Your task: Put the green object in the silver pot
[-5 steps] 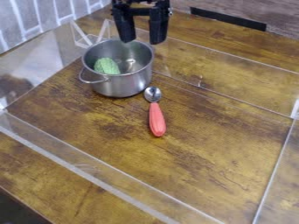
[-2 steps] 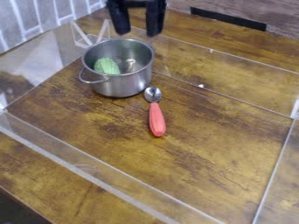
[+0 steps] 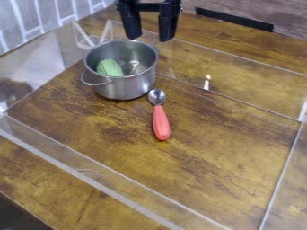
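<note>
- Nearest, a clear plastic barrier [image 3: 72,166] is running across the front of the wooden table [image 3: 216,144], with nothing resting on the boards close to the camera.
- Further in, a spoon [image 3: 159,114] is lying flat, its red handle pointing toward the camera and its metal bowl just beside the pot's base, apparently not touching it.
- Beyond that, the pot [image 3: 120,69] is standing upright, and the green object [image 3: 111,67] is lying inside it, toward the left of the floor, so the placing looks done.
- Farthest back, the gripper [image 3: 149,29] is hanging above and just behind the pot's far rim, its 2 dark fingers pointing down with a visible gap between them and nothing held.
- From the gripper, the green object is lying below, nearer the camera and slightly left; it is a roundish lump, and I cannot tell any long axis.
- Judging by this, only 1 move seems left: lifting clear, with the far rim the 1 thing to avoid.
</note>
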Robot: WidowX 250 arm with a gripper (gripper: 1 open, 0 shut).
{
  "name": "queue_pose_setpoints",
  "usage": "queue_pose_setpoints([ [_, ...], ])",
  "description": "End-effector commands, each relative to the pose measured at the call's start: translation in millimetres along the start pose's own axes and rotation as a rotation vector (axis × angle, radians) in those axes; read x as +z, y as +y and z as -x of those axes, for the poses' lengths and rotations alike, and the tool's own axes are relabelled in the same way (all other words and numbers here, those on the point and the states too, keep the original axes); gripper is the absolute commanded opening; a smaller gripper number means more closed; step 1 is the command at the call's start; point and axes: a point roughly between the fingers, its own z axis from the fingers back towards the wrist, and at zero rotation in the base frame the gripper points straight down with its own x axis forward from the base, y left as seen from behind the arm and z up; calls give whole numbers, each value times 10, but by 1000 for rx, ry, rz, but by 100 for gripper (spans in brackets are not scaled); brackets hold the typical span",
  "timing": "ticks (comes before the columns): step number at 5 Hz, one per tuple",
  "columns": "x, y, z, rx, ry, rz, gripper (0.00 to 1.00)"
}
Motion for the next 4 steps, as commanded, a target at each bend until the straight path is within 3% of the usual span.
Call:
queue_pose_setpoints([
  [1,-62,-73,-9,1,-51,7,100],
  [2,-191,-191,-92,-11,-82,34,100],
  [4,140,-232,-191,-134,-120,35,100],
])
